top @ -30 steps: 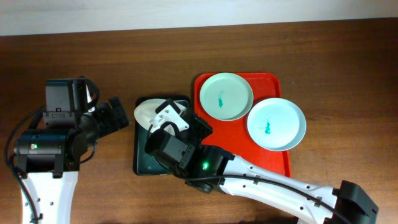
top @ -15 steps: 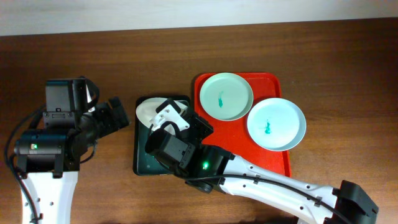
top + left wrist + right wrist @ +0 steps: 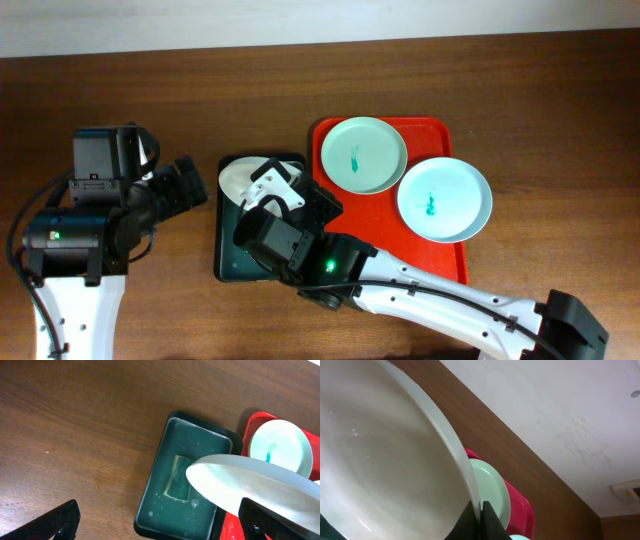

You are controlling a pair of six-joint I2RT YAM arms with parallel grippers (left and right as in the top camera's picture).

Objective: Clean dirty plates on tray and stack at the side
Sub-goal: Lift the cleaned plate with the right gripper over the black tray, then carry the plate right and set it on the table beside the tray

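White plate (image 3: 250, 487) hangs rim-pinched in the right claw (image 3: 481, 510) over the green sponge tray (image 3: 224, 262); two smeared plates (image 3: 362, 154) wait on the red tray (image 3: 455, 262), none stacked; left claw (image 3: 186, 184) gapes empty

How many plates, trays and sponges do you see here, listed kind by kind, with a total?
Plates: 3
Red tray: 1
Green tray: 1
Sponge: 1
Total: 6

Overhead top-down, wrists close — red tray (image 3: 452, 256) shared
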